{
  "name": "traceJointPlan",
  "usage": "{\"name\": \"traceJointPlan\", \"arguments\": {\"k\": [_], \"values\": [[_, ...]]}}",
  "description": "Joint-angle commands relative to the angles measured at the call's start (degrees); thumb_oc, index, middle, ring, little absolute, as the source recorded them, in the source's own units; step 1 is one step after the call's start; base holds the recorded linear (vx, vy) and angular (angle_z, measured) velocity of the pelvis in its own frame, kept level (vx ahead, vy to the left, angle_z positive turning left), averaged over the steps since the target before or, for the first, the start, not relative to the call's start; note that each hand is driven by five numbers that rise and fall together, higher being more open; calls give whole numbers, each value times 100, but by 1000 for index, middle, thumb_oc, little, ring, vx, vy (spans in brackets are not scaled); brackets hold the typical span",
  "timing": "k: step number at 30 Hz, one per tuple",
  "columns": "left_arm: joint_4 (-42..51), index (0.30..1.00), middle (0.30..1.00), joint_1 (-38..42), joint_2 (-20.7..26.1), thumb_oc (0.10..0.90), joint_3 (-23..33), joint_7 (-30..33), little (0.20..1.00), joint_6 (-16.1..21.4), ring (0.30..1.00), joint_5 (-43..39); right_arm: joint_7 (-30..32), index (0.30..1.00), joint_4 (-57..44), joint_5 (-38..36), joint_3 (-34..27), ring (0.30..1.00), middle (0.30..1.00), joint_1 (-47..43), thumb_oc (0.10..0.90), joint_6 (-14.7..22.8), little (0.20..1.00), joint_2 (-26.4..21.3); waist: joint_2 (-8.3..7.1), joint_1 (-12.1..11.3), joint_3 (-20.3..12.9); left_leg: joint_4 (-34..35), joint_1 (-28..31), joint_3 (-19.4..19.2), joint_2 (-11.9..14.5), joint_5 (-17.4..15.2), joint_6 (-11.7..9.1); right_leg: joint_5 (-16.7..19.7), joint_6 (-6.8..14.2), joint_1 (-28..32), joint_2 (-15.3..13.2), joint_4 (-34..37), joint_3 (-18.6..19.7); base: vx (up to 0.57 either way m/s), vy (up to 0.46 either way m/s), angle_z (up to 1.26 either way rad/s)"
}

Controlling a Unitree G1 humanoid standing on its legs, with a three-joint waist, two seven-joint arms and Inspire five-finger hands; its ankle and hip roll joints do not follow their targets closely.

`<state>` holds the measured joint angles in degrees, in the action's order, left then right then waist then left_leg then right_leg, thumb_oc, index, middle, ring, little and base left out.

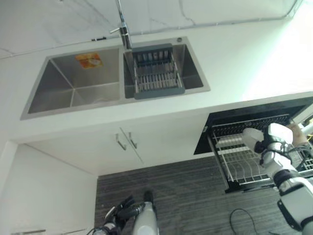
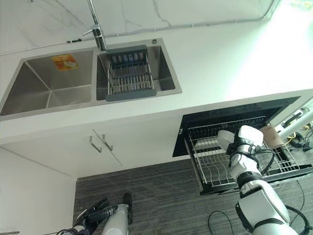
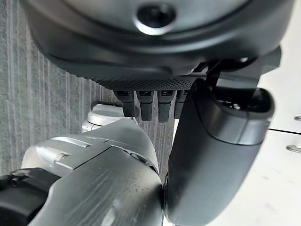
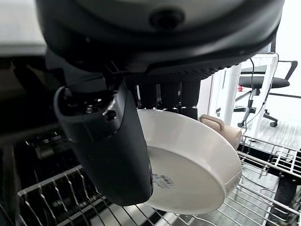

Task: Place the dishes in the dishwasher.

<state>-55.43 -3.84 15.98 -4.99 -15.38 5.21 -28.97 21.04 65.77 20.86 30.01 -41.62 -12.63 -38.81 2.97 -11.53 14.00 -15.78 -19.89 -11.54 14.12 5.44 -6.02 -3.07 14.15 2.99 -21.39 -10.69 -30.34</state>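
The right hand (image 4: 117, 155) grips a white plate (image 4: 193, 165), its thumb lying across the inside of the dish and its fingers (image 4: 164, 99) curled behind the far rim. The plate is round and shallow with a raised, glossy edge and a small dark mark on its flat centre; it is tilted, with its open face towards the wrist. It hangs just above the wire rack (image 2: 215, 166) of the dishwasher (image 2: 230, 122), which is pulled out of the dark opening under the counter. From the head, the plate (image 1: 252, 137) shows as a pale shape at the end of the right arm, over the rack's far middle part. A tan cup (image 4: 221, 129) with a handle sits in the rack just beyond the plate.

The left hand (image 1: 120, 213) hangs low near the striped grey floor (image 1: 195, 196), its fingers (image 3: 146, 103) loosely bent and holding nothing.

Up on the white counter (image 1: 234, 63), a double steel sink (image 1: 73, 83) holds a grey drying basket (image 1: 156, 73) in its right basin, below the tap (image 1: 122, 24).
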Motion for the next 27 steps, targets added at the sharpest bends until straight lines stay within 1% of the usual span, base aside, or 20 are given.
{"name": "traceJointPlan", "arguments": {"k": [1, 2, 3, 6, 7, 8, 9, 11, 12, 13, 14, 18, 21, 22, 23, 27], "values": [[-142, 900, 900, -258, 555, 800, -537, 31, 900, -72, 900, 9, 345, 300, 55, 393, 38, 300, 300, -995, 400, -288, 300, -671, -23, -326, -17, -141, 590, 27, 266, -897, -331, -86, -188, -916, -101, -650, 172, -216, -56, 6], [-63, 900, 900, -153, 614, 800, -556, 10, 900, -66, 900, -61, 432, 300, 121, 362, 142, 300, 300, -1179, 400, -424, 300, -713, -2, -349, 122, -141, 473, 61, 250, -889, -314, -44, -180, -1053, -117, -650, 210, -182, -56, 8], [-39, 900, 900, -132, 632, 800, -565, 11, 900, -62, 900, -85, 458, 300, 142, 341, 171, 300, 300, -1233, 400, -465, 300, -726, 2, -357, 159, -141, 442, 69, 250, -885, -311, -34, -178, -1086, -120, -650, 215, -207, -75, 7], [122, 900, 900, -61, 722, 800, -592, 22, 900, -62, 900, -149, 804, 300, 218, 125, 253, 300, 300, -1460, 400, -679, 300, -815, 38, -395, 347, -141, 285, 101, 234, -870, -287, 22, -161, -1267, -137, -650, 250, -100, -69, 1], [145, 900, 900, -56, 740, 800, -613, 33, 900, -49, 900, -170, 930, 300, 237, 1, 247, 300, 300, -1510, 400, -753, 300, -826, 45, -401, 368, -141, 323, 146, 240, -1003, -343, -85, -77, -1246, -115, -650, 334, -28, -72, 3], [215, 900, 900, -34, 756, 800, -652, 75, 900, -21, 900, -224, 1391, 300, 289, -248, 159, 300, 300, -1597, 400, -841, 300, -819, 78, -414, 450, -141, 242, 160, 220, -1004, -326, -68, -69, -1337, -119, -650, 374, -21, -75, 9], [241, 900, 900, -46, 763, 800, -671, 80, 900, 9, 900, -230, 1487, 300, 297, -266, 92, 300, 300, -1619, 400, -885, 300, -802, 86, -422, 467, -141, 207, 159, 207, -1007, -318, -67, -64, -1371, -121, -650, 390, -104, -60, 13], [343, 900, 900, -51, 793, 800, -721, 69, 900, 47, 900, -289, 1695, 300, 340, -206, 18, 300, 300, -1659, 400, -861, 300, -790, 129, -433, 531, -141, 113, 168, 185, -1006, -306, -56, -51, -1468, -139, -650, 425, -120, -34, 9], [385, 900, 900, -50, 802, 800, -732, 70, 900, 53, 900, -301, 1709, 300, 344, -212, 11, 300, 300, -1678, 400, -850, 300, -803, 145, -437, 575, -141, 29, 122, 176, -874, -242, 62, -128, -1543, -169, -650, 361, -70, -35, -1], [432, 900, 900, -50, 821, 800, -764, 78, 900, 65, 900, -342, 1695, 300, 355, -233, 34, 300, 300, -1706, 400, -865, 300, -794, 157, -445, 579, -141, 75, 161, 176, -1021, -300, -58, -40, -1515, -152, -650, 442, -83, -34, -3], [516, 900, 900, -50, 851, 800, -801, 85, 900, 90, 900, -416, 1648, 300, 405, -303, 74, 300, 300, -1749, 400, -878, 300, -791, 189, -452, 619, -141, 22, 163, 152, -1027, -293, -55, -33, -1574, -165, -650, 470, 6, -43, 1], [656, 900, 900, -55, 875, 800, -847, 113, 900, 109, 900, -535, 1544, 300, 481, -427, 95, 300, 300, -1738, 400, -843, 300, -706, 239, -455, 662, -141, -41, 160, 107, -1035, -275, -47, -22, -1646, -192, -650, 503, -56, -4, 4], [771, 900, 900, -56, 910, 800, -851, 89, 900, 64, 900, -567, 990, 300, 590, -578, 147, 300, 300, -1719, 400, -886, 300, -584, 279, -472, 674, -141, -78, 131, 88, -1026, -274, -40, -12, -1669, -237, -650, 502, -49, 10, 3], [820, 900, 900, -49, 934, 800, -848, 85, 900, 29, 900, -569, 857, 582, 630, -666, 183, 582, 582, -1717, 588, -970, 582, -541, 285, -476, 682, -141, -82, 119, 92, -1020, -278, -34, -8, -1672, -252, -650, 496, -42, 9, -1], [846, 900, 900, -50, 939, 800, -845, 88, 900, 15, 900, -572, 793, 900, 647, -702, 193, 900, 900, -1708, 800, -988, 900, -519, 289, -476, 688, -141, -82, 115, 93, -1019, -281, -32, -7, -1672, -258, -650, 494, -45, 25, 0], [891, 900, 900, -55, 922, 800, -836, 106, 900, -11, 900, -604, 499, 900, 793, -915, 184, 900, 900, -1717, 800, -1012, 900, -416, 309, -480, 695, -141, -67, 71, 104, -1002, -297, -6, 0, -1656, -300, -650, 465, -32, 35, -1]]}}
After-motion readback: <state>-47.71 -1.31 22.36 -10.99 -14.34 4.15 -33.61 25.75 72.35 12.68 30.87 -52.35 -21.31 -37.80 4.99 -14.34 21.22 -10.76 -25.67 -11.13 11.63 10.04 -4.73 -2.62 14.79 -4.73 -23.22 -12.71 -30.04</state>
